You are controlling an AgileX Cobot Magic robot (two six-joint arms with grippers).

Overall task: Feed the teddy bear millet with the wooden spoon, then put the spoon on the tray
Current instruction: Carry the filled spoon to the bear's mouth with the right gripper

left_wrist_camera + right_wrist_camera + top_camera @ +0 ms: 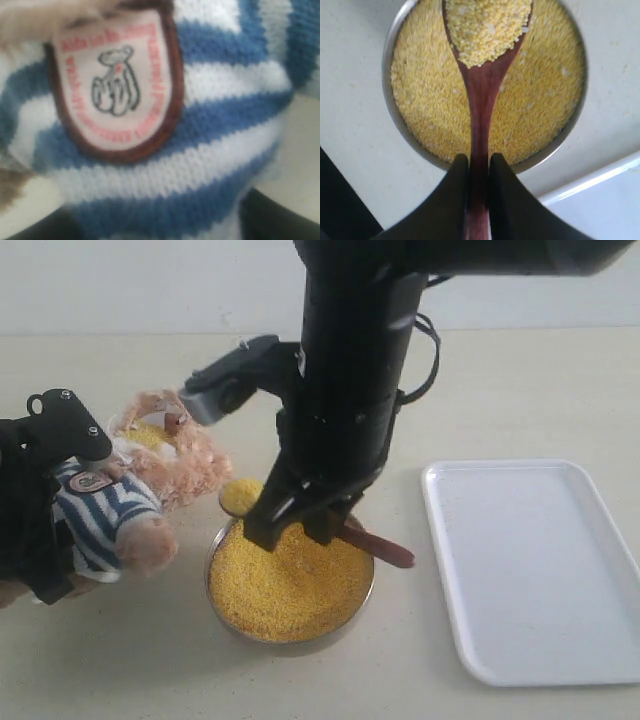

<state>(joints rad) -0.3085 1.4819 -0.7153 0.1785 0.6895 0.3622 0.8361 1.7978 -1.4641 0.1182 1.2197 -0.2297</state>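
The teddy bear (150, 480) is at the left, and yellow grains sit on its muzzle. Its striped shirt and badge (115, 85) fill the left wrist view. My left gripper (55, 475) is shut on the bear's body. Over the metal bowl (214, 575) of millet (290, 585), my right gripper (300, 515) is shut on the handle of the wooden spoon (388, 549). The spoon (481, 95) is level and heaped with millet (485, 27), its bowl pointing toward the bear. The fingertips of the right gripper (479, 159) pinch the handle. To the right lies the white tray (540, 560).
The tray's corner (605, 200) lies close to the bowl's rim (390, 100). The right arm's black body (350, 370) rises over the middle of the table and hides part of the bowl. A wall runs behind the pale table top.
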